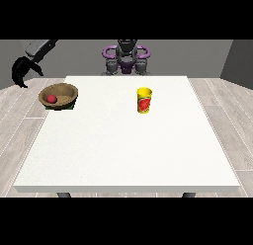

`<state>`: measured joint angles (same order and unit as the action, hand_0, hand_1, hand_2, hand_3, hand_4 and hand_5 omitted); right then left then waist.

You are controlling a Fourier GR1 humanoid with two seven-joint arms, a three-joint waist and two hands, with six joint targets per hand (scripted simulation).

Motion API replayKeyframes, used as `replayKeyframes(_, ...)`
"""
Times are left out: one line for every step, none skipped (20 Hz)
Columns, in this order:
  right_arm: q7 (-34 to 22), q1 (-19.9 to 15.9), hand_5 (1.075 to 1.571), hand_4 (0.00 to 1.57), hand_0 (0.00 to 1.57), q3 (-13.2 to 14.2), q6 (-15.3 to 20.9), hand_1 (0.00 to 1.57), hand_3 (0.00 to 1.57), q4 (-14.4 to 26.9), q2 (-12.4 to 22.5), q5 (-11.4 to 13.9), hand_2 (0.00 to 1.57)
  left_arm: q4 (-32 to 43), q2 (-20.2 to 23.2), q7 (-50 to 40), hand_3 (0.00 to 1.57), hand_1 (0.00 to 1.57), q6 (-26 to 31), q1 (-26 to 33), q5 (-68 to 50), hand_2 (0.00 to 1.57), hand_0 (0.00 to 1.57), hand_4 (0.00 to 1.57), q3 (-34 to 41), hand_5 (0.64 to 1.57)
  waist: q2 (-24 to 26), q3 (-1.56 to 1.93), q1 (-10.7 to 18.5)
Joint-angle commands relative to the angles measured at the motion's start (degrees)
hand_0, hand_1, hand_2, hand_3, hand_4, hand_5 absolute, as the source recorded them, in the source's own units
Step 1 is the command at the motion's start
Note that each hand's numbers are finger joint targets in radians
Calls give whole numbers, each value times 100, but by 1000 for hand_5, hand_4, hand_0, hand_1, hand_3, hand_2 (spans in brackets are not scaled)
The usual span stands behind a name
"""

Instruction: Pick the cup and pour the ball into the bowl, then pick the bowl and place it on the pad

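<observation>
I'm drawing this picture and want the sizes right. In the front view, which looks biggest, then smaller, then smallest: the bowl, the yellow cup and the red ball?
1. Bowl, widest by far.
2. Yellow cup, narrower, though about as tall as the bowl.
3. Red ball, smallest, lying inside the bowl.
All three sit about equally far from the camera, so the order is safe.

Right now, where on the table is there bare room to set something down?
The whole near half of the table is bare, as is the stretch between the bowl and the yellow cup, and right of the cup. Only the far left corner is taken, by the bowl with the red ball, and the spot where the yellow cup stands.
</observation>
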<state>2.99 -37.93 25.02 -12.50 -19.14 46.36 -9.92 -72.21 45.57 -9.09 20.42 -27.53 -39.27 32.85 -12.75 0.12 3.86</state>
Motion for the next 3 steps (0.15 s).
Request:
replayKeyframes(-271, -158, 1255, 442, 0, -99, -329, 0, 0, -218, 201, 14, 0, -116, -501, -226, 0, 0, -127, 323, 65, 0, 0, 983, -377, 1570, 939, -16, -47)
replayKeyframes(-163, -82, 1233, 659, 0, -236, -350, 0, 0, -377, -173, 60, 0, 143, -437, -381, 0, 0, -167, 409, 164, 0, 0, 983, -425, 1570, 1386, -25, -293)
replayKeyframes(-343, -584, 1219, 701, 0, -304, -236, 0, 0, -650, -451, 19, 0, 372, -441, -232, 0, 0, -239, 327, 366, 0, 0, 983, -477, 1570, 1490, -45, -399)
